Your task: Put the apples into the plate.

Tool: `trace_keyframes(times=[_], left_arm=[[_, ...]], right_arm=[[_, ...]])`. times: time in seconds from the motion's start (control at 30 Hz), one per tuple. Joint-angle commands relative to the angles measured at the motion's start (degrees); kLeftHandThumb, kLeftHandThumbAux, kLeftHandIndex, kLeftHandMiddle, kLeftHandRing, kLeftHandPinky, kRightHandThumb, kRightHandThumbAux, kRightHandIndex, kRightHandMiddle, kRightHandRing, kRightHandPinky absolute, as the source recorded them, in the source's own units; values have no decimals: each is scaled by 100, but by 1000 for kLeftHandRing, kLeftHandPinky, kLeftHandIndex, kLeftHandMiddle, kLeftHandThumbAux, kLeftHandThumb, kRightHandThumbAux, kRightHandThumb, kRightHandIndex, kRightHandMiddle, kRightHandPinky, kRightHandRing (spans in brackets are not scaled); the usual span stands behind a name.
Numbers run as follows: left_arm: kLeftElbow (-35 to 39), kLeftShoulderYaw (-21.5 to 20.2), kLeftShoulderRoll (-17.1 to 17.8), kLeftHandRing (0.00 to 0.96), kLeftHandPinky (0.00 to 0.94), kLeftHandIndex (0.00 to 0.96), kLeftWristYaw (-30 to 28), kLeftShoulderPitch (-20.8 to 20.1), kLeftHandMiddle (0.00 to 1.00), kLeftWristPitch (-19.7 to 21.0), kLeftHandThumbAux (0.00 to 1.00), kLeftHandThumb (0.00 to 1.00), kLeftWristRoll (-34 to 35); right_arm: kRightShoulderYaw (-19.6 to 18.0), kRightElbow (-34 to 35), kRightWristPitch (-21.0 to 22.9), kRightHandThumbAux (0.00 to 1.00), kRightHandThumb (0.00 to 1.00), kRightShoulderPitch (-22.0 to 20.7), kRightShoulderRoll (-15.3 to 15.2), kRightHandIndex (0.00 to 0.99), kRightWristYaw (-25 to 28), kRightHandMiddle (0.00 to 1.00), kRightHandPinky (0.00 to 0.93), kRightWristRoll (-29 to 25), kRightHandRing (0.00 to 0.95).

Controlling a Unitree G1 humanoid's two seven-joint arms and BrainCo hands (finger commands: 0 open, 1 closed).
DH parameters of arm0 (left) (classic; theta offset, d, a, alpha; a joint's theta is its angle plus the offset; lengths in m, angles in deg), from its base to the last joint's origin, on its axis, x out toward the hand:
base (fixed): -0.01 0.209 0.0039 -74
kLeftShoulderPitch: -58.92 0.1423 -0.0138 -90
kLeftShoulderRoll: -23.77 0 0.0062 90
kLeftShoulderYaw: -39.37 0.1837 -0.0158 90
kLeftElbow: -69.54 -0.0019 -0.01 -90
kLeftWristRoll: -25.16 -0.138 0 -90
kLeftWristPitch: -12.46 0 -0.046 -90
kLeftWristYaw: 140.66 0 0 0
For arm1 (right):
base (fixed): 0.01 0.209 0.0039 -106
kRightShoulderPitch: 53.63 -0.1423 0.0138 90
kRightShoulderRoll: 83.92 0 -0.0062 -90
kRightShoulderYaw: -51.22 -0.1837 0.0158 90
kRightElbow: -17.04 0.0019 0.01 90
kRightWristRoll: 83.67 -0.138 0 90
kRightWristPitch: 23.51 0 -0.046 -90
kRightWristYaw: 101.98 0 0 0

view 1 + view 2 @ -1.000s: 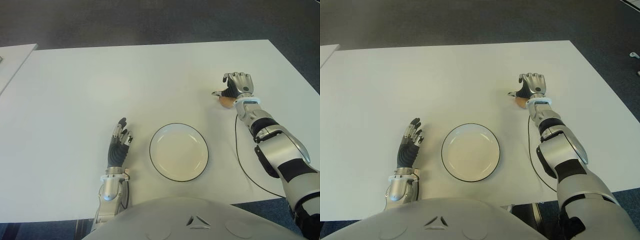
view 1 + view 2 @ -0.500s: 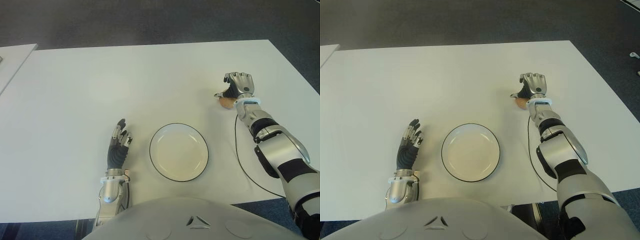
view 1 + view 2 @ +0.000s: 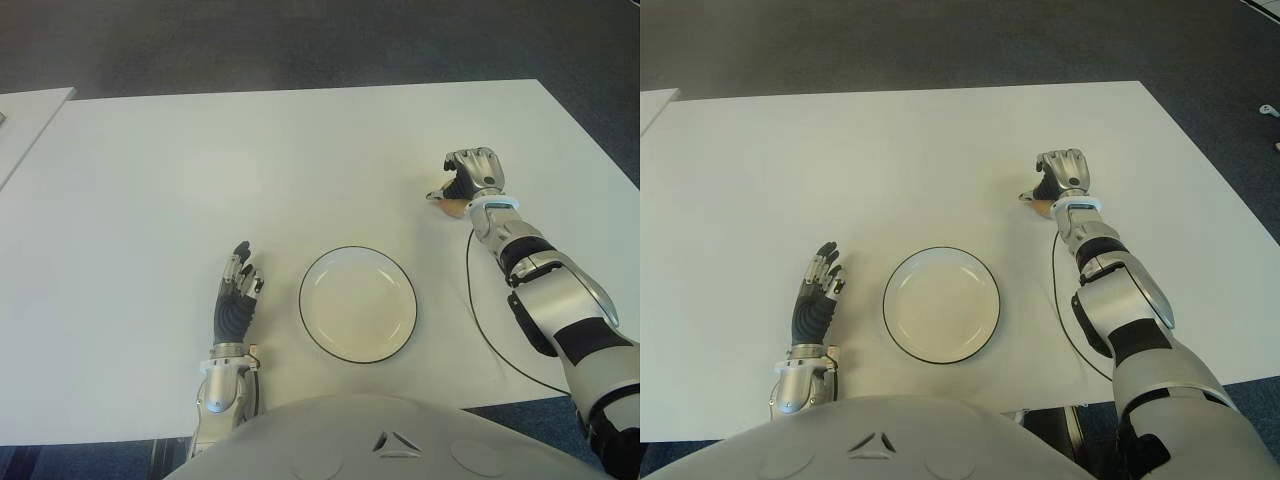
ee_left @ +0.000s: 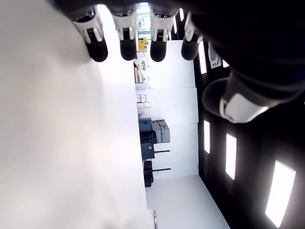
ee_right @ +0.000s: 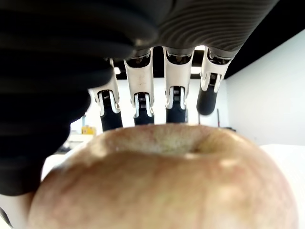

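A yellowish-red apple (image 3: pixel 453 207) lies at the table's right side, well beyond and to the right of the plate. My right hand (image 3: pixel 468 178) is curled over it from above. In the right wrist view the apple (image 5: pixel 162 181) fills the picture, with the fingers (image 5: pixel 142 102) wrapped down its far side and the thumb beside it. The white plate (image 3: pixel 357 305) with a thin dark rim stands near the front edge and holds nothing. My left hand (image 3: pixel 238 295) shows just left of the plate, fingers straight and spread, holding nothing. I see only this one apple.
The white table (image 3: pixel 200 170) stretches wide around the plate. A thin black cable (image 3: pixel 478 320) runs along the right forearm over the tabletop. Another table's corner (image 3: pixel 25 115) shows at the far left. Dark floor lies beyond the far edge.
My right hand has turned and shifted a little to the left over the apple. The left hand has drawn back slightly toward my body.
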Motion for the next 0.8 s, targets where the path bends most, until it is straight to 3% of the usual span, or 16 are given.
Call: trace_keyframes(times=[0.03,0.07,0.1,0.2,0.43,0.63,0.8], left_arm=[[-94,18,10,8,4,40,44,163,38,228,493,71,-55],[-82,22,15,7,3,38,33,171,37,238,493,71,-43],[-74,25,19,6,1,37,26,176,35,246,492,70,-34],[-29,27,28,4,3,35,18,193,33,289,494,69,-26],[41,19,49,5,5,38,8,237,33,347,495,69,-14],[40,18,73,0,0,31,-21,234,28,350,490,61,10],[58,35,73,0,0,28,-22,239,27,347,481,57,10]], right_arm=[[31,-35,-56,705,711,135,72,415,224,338,26,-52,233],[22,-43,-54,707,702,147,66,412,277,314,17,-64,210],[16,-49,-52,627,615,156,61,354,316,289,10,-72,191],[1,-58,-42,529,499,138,36,266,486,246,3,-89,159],[22,-47,-39,489,413,130,26,188,665,199,0,-77,132],[34,-46,-48,484,356,111,20,90,930,88,0,-80,34],[82,-72,84,422,258,81,28,17,1455,17,0,-55,5]])
